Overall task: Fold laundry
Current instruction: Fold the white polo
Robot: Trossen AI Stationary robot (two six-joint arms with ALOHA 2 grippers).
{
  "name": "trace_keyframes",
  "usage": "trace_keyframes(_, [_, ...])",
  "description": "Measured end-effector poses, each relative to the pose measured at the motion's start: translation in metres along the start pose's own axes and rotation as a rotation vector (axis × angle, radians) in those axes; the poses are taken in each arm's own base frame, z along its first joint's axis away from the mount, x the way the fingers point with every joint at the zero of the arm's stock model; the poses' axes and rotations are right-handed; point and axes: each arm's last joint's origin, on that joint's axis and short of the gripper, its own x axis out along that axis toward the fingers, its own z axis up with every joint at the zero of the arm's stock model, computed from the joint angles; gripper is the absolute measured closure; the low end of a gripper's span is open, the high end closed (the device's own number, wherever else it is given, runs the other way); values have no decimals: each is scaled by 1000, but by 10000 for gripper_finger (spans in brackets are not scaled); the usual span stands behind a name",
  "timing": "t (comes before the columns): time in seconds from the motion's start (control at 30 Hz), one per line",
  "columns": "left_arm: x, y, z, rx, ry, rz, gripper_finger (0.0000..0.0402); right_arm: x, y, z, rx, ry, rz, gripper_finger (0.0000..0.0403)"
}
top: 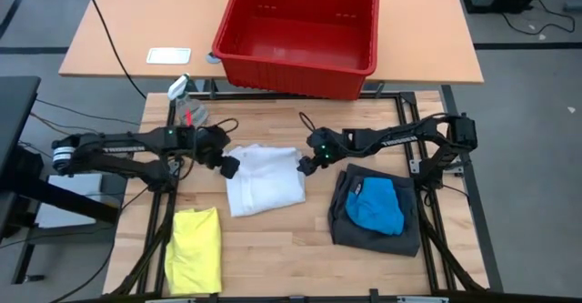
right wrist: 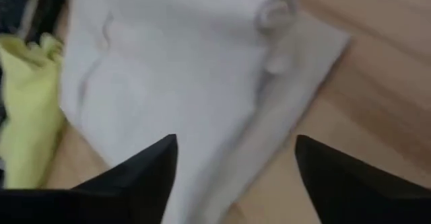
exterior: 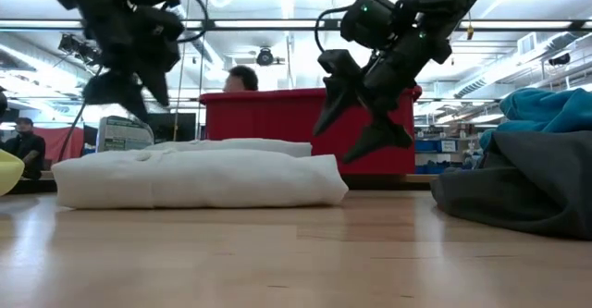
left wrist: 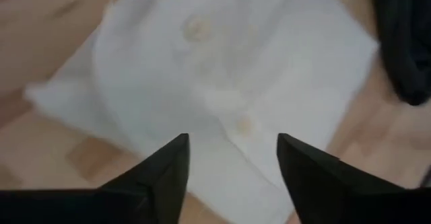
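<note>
White garment lies folded mid-table between both grippers. Left gripper at its left edge, right gripper at its right (equally near); both spread, empty.

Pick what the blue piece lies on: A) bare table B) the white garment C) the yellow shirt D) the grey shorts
D: in the high view the blue piece sits on top of the grey shorts at the table's right, apart from the white garment in the middle and the yellow shirt at the front left.
</note>
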Motion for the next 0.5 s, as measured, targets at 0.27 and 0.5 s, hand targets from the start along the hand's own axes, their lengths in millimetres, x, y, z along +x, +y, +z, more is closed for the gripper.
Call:
trace_keyframes(0.27, [31, 27, -31, -175, 74, 102, 63, 6, -14, 16, -21, -58, -28, 6])
trace_keyframes(0.5, [62, 48, -35, -243, -63, -24, 13, 42, -26, 18, 43, -13, 78, 12])
